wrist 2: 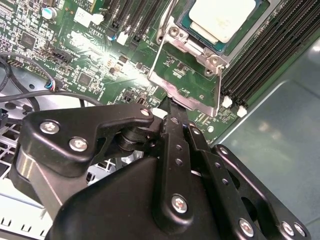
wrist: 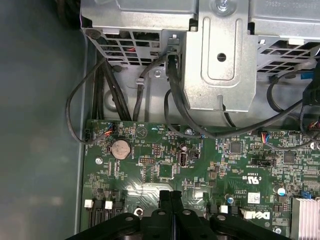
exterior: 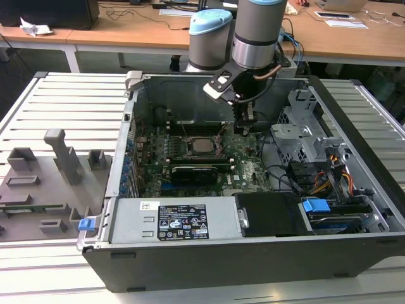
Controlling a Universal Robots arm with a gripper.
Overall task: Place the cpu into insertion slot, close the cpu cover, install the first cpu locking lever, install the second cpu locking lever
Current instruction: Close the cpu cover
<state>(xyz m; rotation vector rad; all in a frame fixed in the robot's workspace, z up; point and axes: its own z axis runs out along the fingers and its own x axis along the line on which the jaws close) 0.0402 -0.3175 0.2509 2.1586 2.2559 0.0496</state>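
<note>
The pincer (wrist 2: 168, 107), its fingers pressed together, has its tip at the free edge of the cpu cover (wrist 2: 186, 82), which is swung open off the insertion slot (wrist 2: 175, 35). The cpu (wrist 2: 222, 17) lies flat inside, silver top upward.

In the second wrist view, the picture's edge cuts off the cpu (wrist 2: 222, 17), and the gripper (wrist 2: 167, 107) body hides the motherboard (wrist 2: 75, 60) beneath it. Its tips do not clamp the cpu cover (wrist 2: 190, 100); whether they touch its rim cannot be determined. In the first wrist view, the picture's edge cuts off the gripper linkage and a finned heat sink (wrist: 306, 215).
</note>
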